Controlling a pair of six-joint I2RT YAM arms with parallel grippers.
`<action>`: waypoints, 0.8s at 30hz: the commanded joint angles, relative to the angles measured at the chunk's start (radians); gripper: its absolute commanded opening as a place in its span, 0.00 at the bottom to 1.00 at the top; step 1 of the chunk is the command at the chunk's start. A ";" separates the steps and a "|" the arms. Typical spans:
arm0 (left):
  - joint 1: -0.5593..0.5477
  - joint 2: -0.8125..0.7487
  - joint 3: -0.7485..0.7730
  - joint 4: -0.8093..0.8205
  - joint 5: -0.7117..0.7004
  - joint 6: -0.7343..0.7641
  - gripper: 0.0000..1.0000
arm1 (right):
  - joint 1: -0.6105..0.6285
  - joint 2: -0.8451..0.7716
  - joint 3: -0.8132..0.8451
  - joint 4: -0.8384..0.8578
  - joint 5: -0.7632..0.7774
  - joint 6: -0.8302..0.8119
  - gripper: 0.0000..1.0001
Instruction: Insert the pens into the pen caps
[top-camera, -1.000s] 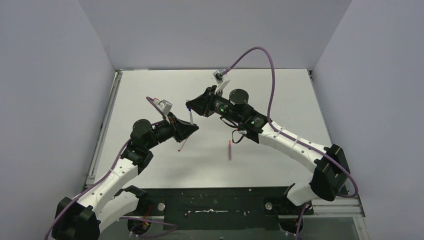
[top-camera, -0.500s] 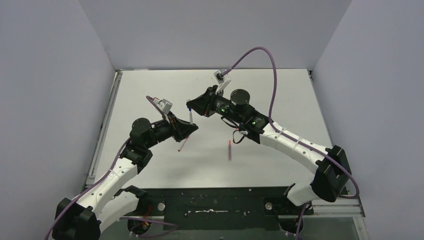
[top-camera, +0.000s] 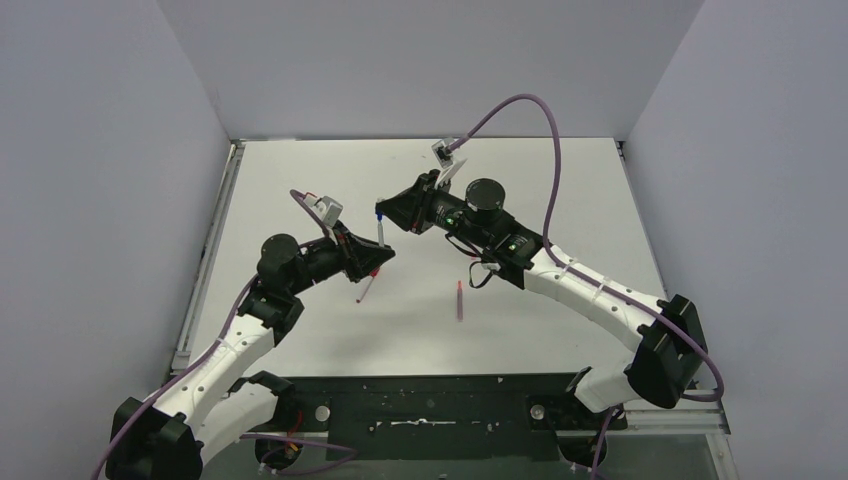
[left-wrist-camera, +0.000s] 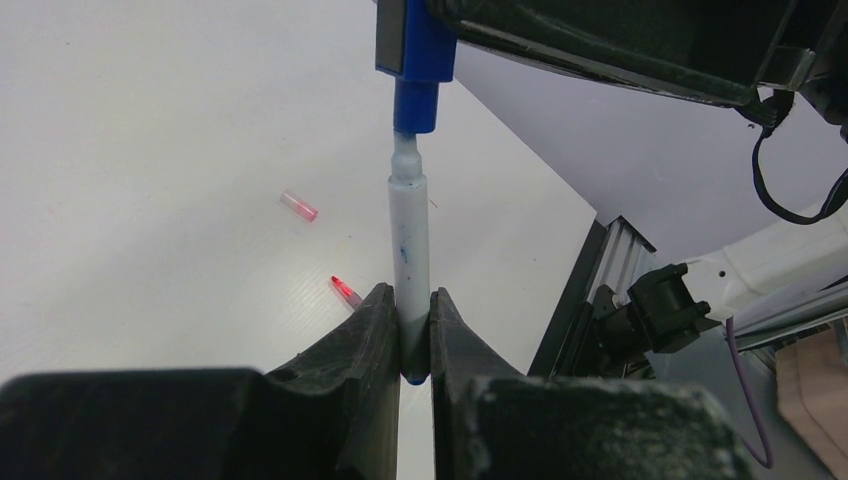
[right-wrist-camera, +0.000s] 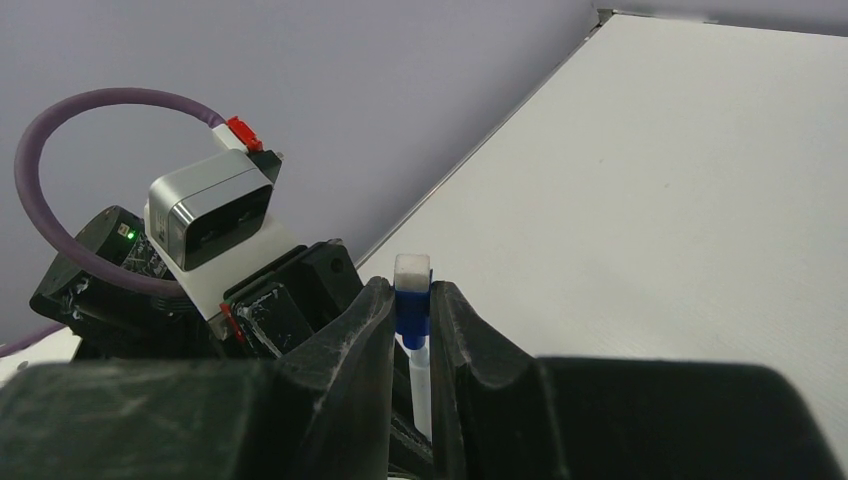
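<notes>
1. The left gripper is closed down narrow on the lower end of the blue-tipped pen. Its two fingers pinch the whitish barrel, which stands straight up between them, above the table.
2. In the top view a pale pen with a reddish lower end lies slanted on the table, just below that gripper.
3. The held pen's blue tip meets the open mouth of the blue cap. A short whitish neck shows below the cap's rim; how far the tip sits inside cannot be told.
4. The right gripper squeezes the blue cap from both sides, jaws narrow, with the cap's whitish end showing between the fingertips. The two grippers sit nearly nose to nose, left of the table's middle.
5. Further right, the pinkish-red pen lies alone on the table, well apart from both grippers.
6. The left wrist view shows a pale pink piece and a red piece lying apart on the table. They are too small to tell whether they are caps.
</notes>
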 joint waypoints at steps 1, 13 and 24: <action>0.018 -0.007 0.049 0.014 -0.019 0.004 0.00 | 0.008 -0.020 0.026 0.032 -0.036 0.003 0.00; 0.022 0.005 0.113 -0.106 -0.006 0.103 0.00 | 0.010 -0.007 0.041 -0.039 -0.047 -0.032 0.00; 0.021 -0.020 0.160 -0.246 -0.016 0.218 0.00 | 0.011 0.032 0.093 -0.133 -0.056 -0.064 0.00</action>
